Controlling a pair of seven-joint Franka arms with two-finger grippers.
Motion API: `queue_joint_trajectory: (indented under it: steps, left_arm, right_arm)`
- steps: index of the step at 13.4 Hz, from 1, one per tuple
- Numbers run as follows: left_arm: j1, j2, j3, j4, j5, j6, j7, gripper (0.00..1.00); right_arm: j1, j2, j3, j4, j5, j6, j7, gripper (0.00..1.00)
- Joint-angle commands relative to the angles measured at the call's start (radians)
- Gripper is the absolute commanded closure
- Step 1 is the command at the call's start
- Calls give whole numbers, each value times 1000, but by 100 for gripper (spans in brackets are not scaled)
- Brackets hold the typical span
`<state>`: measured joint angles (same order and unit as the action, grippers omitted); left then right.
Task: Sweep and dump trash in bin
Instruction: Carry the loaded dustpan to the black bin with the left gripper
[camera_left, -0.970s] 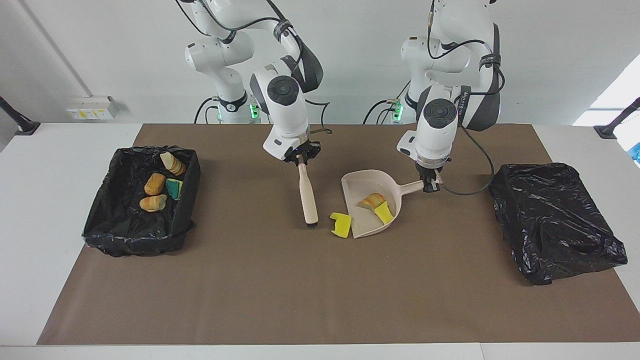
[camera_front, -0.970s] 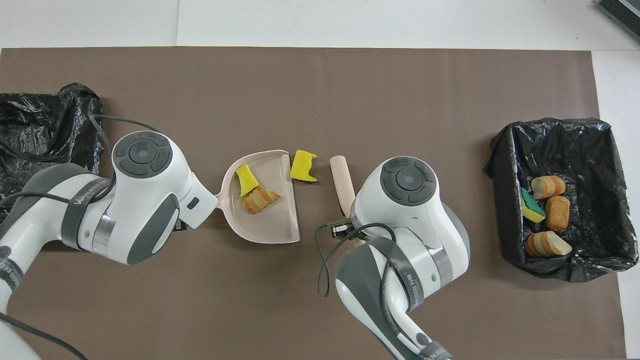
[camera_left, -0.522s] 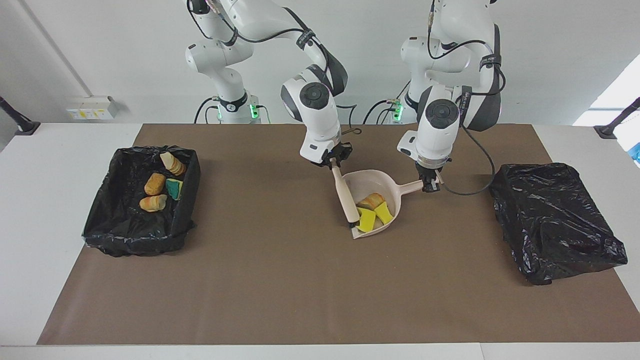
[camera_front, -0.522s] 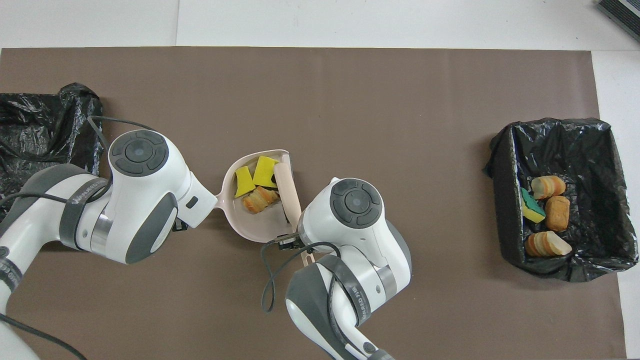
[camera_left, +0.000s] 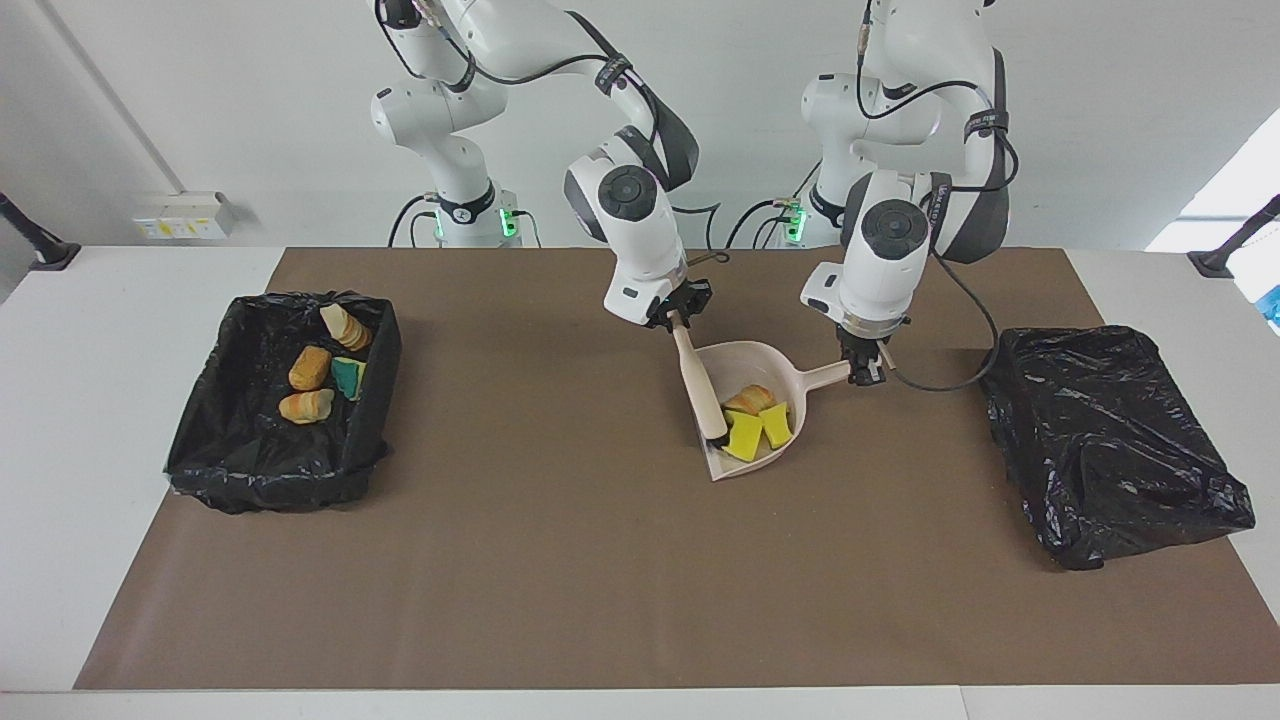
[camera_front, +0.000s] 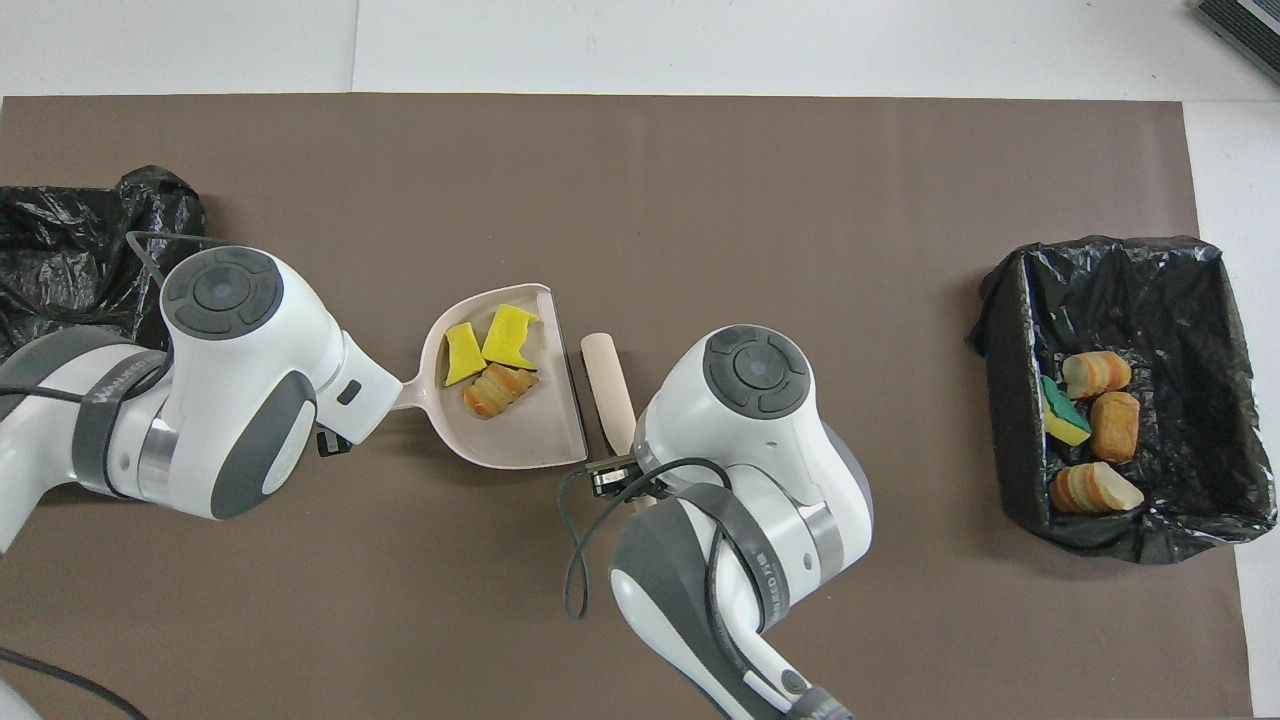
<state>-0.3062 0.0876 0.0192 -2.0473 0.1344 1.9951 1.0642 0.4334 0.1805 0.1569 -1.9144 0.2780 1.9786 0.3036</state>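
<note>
**Kid:** What did your hands hold?

**Robot:** My left gripper (camera_left: 862, 373) was squeezed tight on the handle of the beige dustpan (camera_left: 775, 362). My right gripper (camera_left: 675, 320) was squeezed tight on the top of the brush (camera_left: 700, 385).

**Kid:** Where was the trash?

**Robot:** Three pieces sat in the dustpan, near the middle of the brown mat (camera_left: 560, 560). There were two yellow sponge chunks (camera_left: 744, 436), touching each other, and one tan bread piece (camera_left: 750, 399) just beside them. The brush leaned at the pan's open mouth, its bristle end low by the sponges.

**Kid:** And the rest?

**Robot:** Four pieces lay in the open bin (camera_left: 215, 460) with the black bag, at my right arm's end of the table. Three were bread pieces (camera_left: 309, 367) and one was a green and yellow sponge (camera_left: 349, 377).

**Kid:** What was at the other end?

**Robot:** A crumpled black bag (camera_left: 1110, 440), close to the mat's edge.
</note>
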Motion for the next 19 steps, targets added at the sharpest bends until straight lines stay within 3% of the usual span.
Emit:
queue_joint_trajectory:
  steps: [1, 4, 7, 10, 15, 19]
  left_arm:
    - [41, -54, -4, -19, -24, -5, 52, 100]
    - [134, -109, -4, -19, -67, -13, 156, 100]
    - [232, -146, -2, -10, -123, -38, 281, 100]
    - [333, -147, 7, 87, -142, -189, 413, 100]
    - [493, -129, 7, 168, -142, -239, 565, 100]
    - [524, -137, 10, 180, -142, -239, 586, 100]
  right_arm:
    - [-41, -91, 4, -54, -42, -35, -14, 100]
    - [-4, -148, 12, -90, -153, -18, 157, 100]
    - [100, -216, 12, -170, -158, 20, 297, 100]
    - [200, -266, 15, -227, -151, 51, 394, 100]
    - [382, -201, 15, -264, -135, 192, 638, 100]
    - [438, -119, 15, -264, -134, 299, 677, 100]
